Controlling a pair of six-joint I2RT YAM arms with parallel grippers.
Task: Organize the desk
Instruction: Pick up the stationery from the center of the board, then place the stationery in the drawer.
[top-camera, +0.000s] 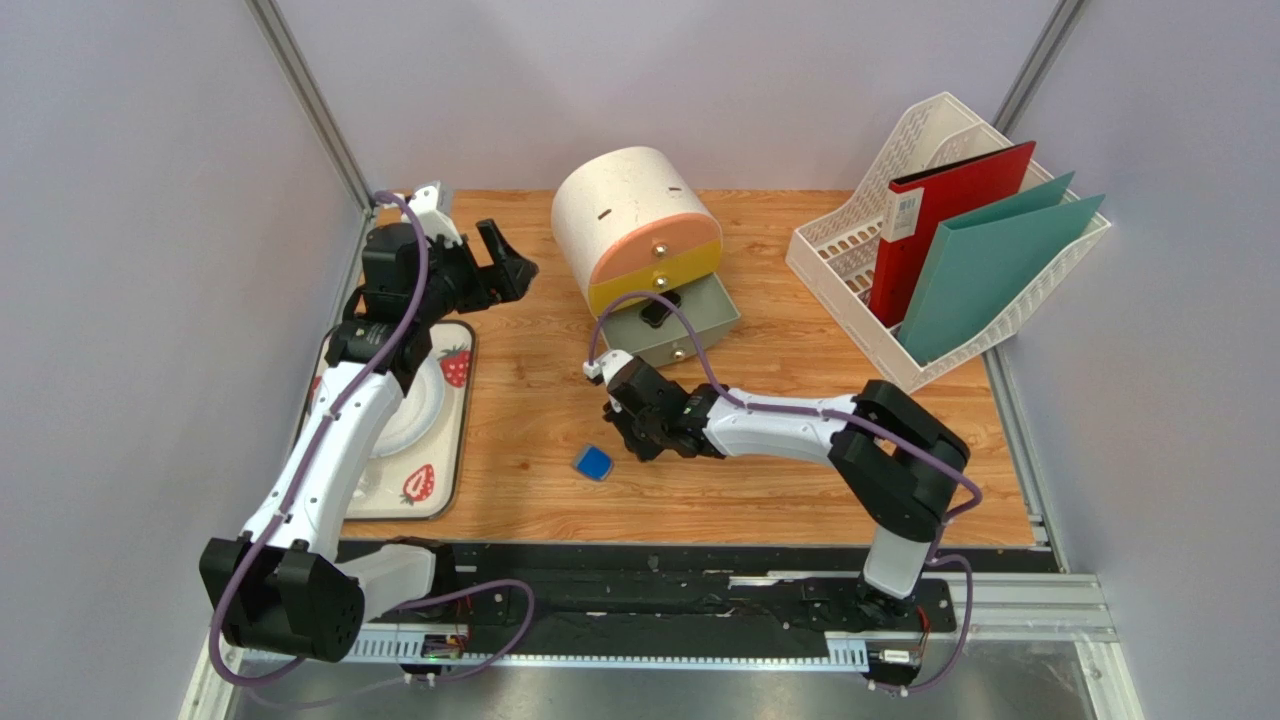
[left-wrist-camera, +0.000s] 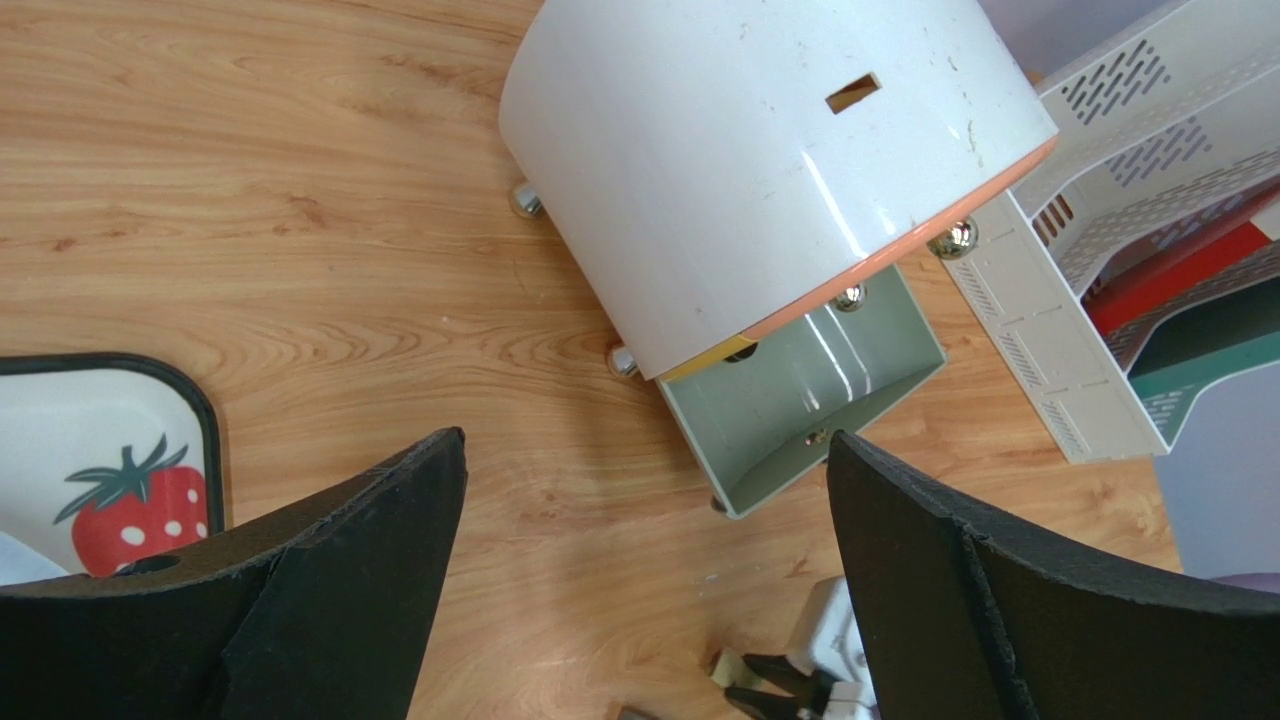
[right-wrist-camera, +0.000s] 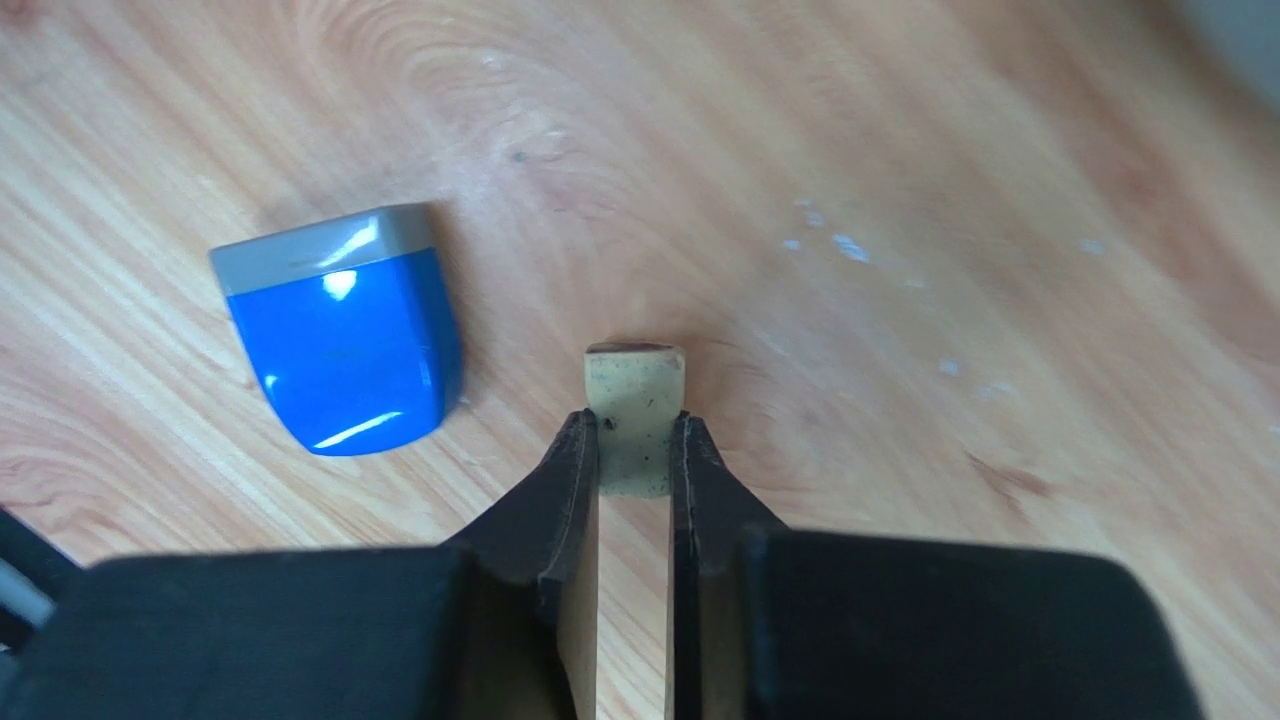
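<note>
Your right claw (right-wrist-camera: 634, 444) is clamped on a thin tan piece (right-wrist-camera: 634, 393), pinching its 2 flat faces so that its long axis runs straight out along the fingers. The wrist view does not tell you whether the piece is clear of the desk (right-wrist-camera: 977, 225) or rests an edge on it. The coming move likely turns on the open drawer (top-camera: 718, 312). In the top view it lies just beyond the claw, toward the far edge and slightly right, pulled out from the bottom of the round-topped cabinet (top-camera: 624, 203) with its mouth facing up. The right arm is plainly the nearer 1. The left claw (top-camera: 511, 258) hangs wide open and holds nothing, off near the far-left corner, beyond the tray (top-camera: 451, 458). A blue piece (right-wrist-camera: 343, 338) with a grey band lies flat on the desk just left of the right claw and a little nearer you, not touching it (probably the next pick). Both wrist views show the grip and the tan piece, which the claw hides from above. The left wrist view and the top view look down into the drawer, where a black object shows in the uncovered part. The top view and the left wrist view show claw and drawer together.
</note>
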